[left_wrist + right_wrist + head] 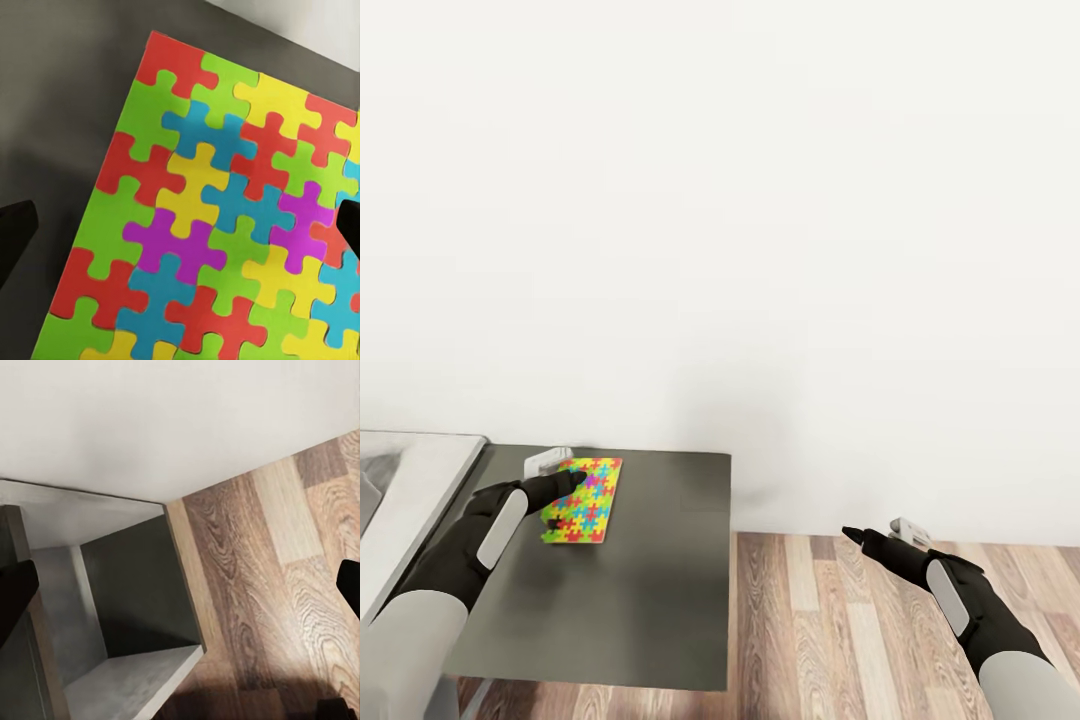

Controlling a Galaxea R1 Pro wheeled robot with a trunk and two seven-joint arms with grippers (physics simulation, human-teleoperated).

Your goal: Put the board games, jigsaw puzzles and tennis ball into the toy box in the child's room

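Note:
One jigsaw puzzle [585, 500], a flat box covered in bright interlocking pieces, lies on the dark grey cabinet part of the table [660, 590], near its back left corner. My left gripper [563, 489] hovers just above it, open. In the left wrist view the puzzle [217, 217] spreads beneath the open gripper [180, 229], whose dark fingertips [15, 232] sit at the two sides. Over the wood floor, my right gripper [857, 538] hangs open and empty, and it is also seen from the right wrist [180, 592]. The toy box, board games, tennis ball and bed are out of view.
The pale grey desk top [415, 490] joins the cabinet on the left. A plain white wall [760, 250] runs close behind. Wood-plank floor [860, 640] lies right of the cabinet. The right wrist view shows the cabinet's side [127, 585] and floor [262, 547].

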